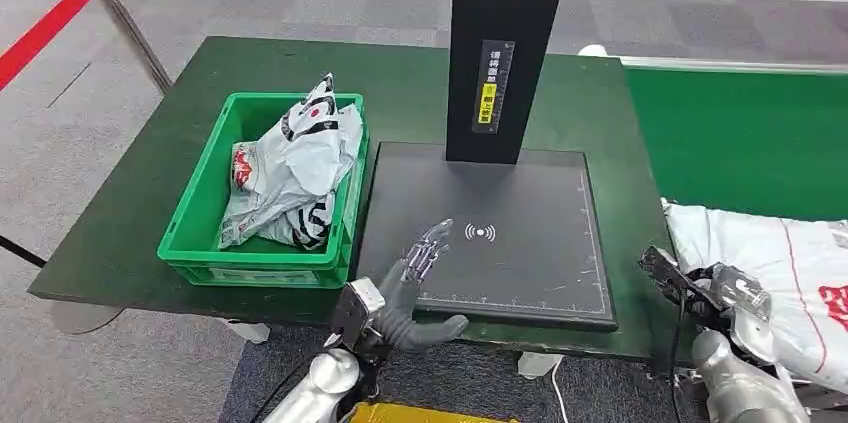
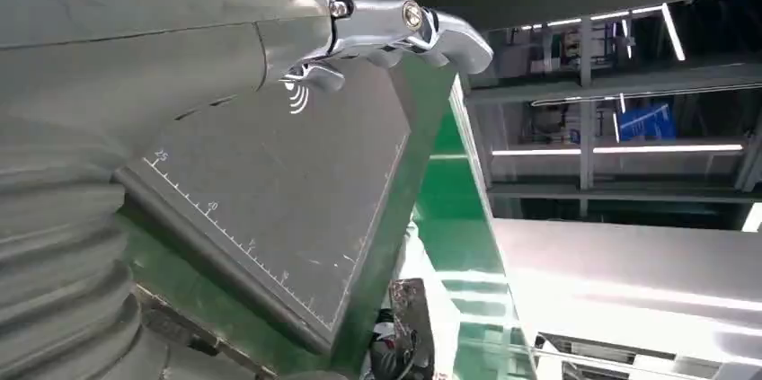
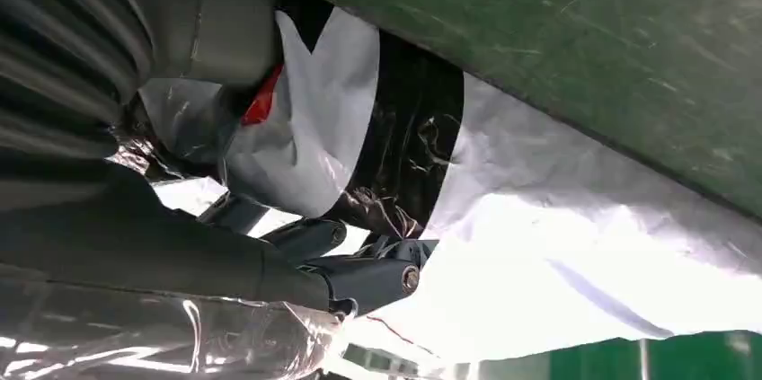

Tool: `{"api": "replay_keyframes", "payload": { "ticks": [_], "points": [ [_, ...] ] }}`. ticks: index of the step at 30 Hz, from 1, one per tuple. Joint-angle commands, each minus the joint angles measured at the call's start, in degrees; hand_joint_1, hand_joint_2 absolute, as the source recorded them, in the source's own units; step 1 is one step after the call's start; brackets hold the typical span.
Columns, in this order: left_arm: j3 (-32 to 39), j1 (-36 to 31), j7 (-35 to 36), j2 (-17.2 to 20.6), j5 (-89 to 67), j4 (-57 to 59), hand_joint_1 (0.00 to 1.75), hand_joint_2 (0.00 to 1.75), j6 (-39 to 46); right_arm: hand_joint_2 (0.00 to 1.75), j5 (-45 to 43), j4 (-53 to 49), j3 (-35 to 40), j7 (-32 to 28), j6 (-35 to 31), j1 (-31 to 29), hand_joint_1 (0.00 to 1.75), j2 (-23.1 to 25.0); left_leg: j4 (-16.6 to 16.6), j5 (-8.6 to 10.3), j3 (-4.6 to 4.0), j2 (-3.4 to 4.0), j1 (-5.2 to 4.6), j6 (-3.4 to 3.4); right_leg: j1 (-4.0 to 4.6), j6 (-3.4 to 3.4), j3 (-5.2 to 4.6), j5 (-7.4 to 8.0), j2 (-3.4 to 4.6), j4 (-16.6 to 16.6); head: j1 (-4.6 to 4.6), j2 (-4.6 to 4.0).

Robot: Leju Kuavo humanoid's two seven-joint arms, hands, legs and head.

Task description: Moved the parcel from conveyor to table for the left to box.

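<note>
Head view: right hand (image 1: pixel 700 288) is at the near edge of the green conveyor (image 1: pixel 740 143), against the white parcel (image 1: pixel 770 263) with red print that lies on the belt at the robot's right; the fingers reach onto the bag's edge, but whether they have closed on it I cannot tell from here. Left hand (image 1: pixel 420 263) hovers over the near part of the dark scanner pad (image 1: pixel 520 243) on the green table (image 1: pixel 150 213), fingers apart, holding nothing. Judged step: pick-up at the conveyor, transfer to the table not yet done. Next move likely calls for a firm pinch on slack film, then a lift and carry leftward onto the pad, clear of the black post (image 1: pixel 500 43). The green bin (image 1: pixel 200 223) stands just left of the pad and holds several crumpled white poly bags (image 1: pixel 290 173) with red and black print, heaped above the rim. Left wrist view: fingers (image 2: pixel 395 25) extended above the pad (image 2: pixel 287 200) with its ruled edge, nothing between them; the hand is empty. Right wrist view: parcel (image 3: pixel 557 254) film fills the space just past the hand (image 3: pixel 296 254); dark fingers (image 3: pixel 368 277) lie against or under crumpled white and black plastic, belt (image 3: pixel 584 48) beside it. Contact is plain, a completed grasp is not; grip state left undetermined.
</note>
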Motion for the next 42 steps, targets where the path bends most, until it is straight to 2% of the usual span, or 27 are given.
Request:
{"api": "replay_keyframes", "payload": {
  "ticks": [1, 6, 11, 15, 17, 23, 30, 33, 34, 36, 42],
  "points": [
    [1.9, -0.9, 0.2, 1.6, -0.5, 2.5, 0.00, 1.75, 1.1, 1.75, -1.9, -19.4, -1.6, 2.2, -2.1, 8.8, 1.75, 0.6, -0.1, 0.04, 0.00, -0.05, 0.02, -0.04, 0.03, -0.06, 0.01, 0.02, -0.09, -0.1, 0.00, 0.00],
    [1.9, -0.8, 0.2, 1.6, -0.6, 2.4, 0.00, 1.75, 1.1, 1.75, -1.9, -21.6, -1.7, 2.7, -1.2, 9.8, 1.75, 0.4, -0.1, 0.00, -0.05, -0.05, 0.03, -0.05, 0.00, -0.09, -0.04, 0.00, -0.08, -0.1, 0.00, 0.00],
    [2.4, -1.1, 0.1, 1.7, -0.6, 2.6, 0.00, 1.75, 0.9, 1.75, -1.7, -36.9, -6.5, 5.8, 0.3, 18.0, 1.75, 0.6, -0.1, -0.02, -0.15, -0.11, 0.01, -0.04, -0.02, -0.08, -0.18, -0.06, -0.12, 0.0, 0.00, 0.00],
    [2.4, -1.1, 0.1, 1.7, -0.6, 2.6, 0.00, 1.75, 0.9, 1.75, -1.7, -36.9, -6.5, 5.8, 0.3, 18.0, 1.75, 0.6, -0.1, 0.00, -0.23, -0.17, -0.02, -0.03, -0.05, -0.05, -0.24, -0.06, -0.16, 0.0, 0.00, 0.00],
    [2.5, -1.4, 0.2, 1.5, -0.7, 2.8, 0.00, 1.75, 0.7, 1.75, -0.8, -42.9, -8.8, 6.3, 2.4, 21.3, 1.75, 1.2, -0.1, -0.01, -0.18, -0.20, 0.00, -0.04, -0.02, -0.08, -0.17, -0.08, -0.21, -0.1, 0.00, 0.00],
    [2.5, -1.4, 0.2, 1.4, -0.7, 2.8, 0.00, 1.75, 0.6, 1.75, -0.7, -42.9, -9.2, 6.3, 2.5, 21.3, 1.75, 1.5, -0.1, -0.05, -0.48, -0.28, -0.01, -0.03, -0.05, -0.11, -0.48, -0.15, -0.26, 0.0, -0.02, 0.00],
    [2.2, -0.2, 0.4, 2.0, -0.5, 1.1, 0.00, 1.75, 0.7, 1.75, 0.8, -55.6, -14.5, 5.5, 4.5, 29.5, 1.75, 2.1, -0.1, -0.03, -0.47, -0.54, -0.01, -0.04, -0.05, -0.13, -0.39, -0.24, -0.53, 0.0, 0.00, 0.00],
    [2.2, 0.1, 0.4, 2.2, -0.2, 1.3, 0.00, 1.75, 0.8, 1.75, 0.9, -58.0, -15.6, 4.8, 5.1, 30.7, 1.75, 2.1, -0.1, -0.05, -0.52, -0.44, -0.02, -0.03, -0.07, -0.11, -0.46, -0.21, -0.42, 0.0, 0.00, 0.00],
    [2.2, 0.2, 0.4, 2.2, -0.2, 1.4, 0.00, 1.75, 0.9, 1.75, 1.0, -58.3, -15.8, 4.6, 5.2, 30.8, 1.75, 2.1, -0.2, -0.10, -0.27, -0.43, 0.03, -0.05, -0.01, -0.16, -0.19, -0.26, -0.44, -0.1, 0.00, 0.00],
    [2.4, 0.4, 0.2, 2.2, 0.0, 1.4, 0.00, 1.75, 1.0, 1.75, 1.0, -58.2, -16.0, 4.0, 5.5, 30.6, 1.75, 2.4, -0.1, -0.03, -0.55, -0.43, -0.01, -0.01, -0.06, -0.10, -0.49, -0.18, -0.39, 0.0, 0.00, 0.00],
    [2.5, 1.2, 0.2, 2.4, -0.1, 0.5, 0.00, 1.75, 1.5, 1.75, -0.1, -58.4, -14.9, 1.7, 4.0, 29.3, 1.75, 2.7, -0.1, -0.02, -0.57, -0.37, -0.04, 0.01, -0.09, -0.09, -0.53, -0.16, -0.34, 0.0, 0.00, 0.00]
  ]
}}
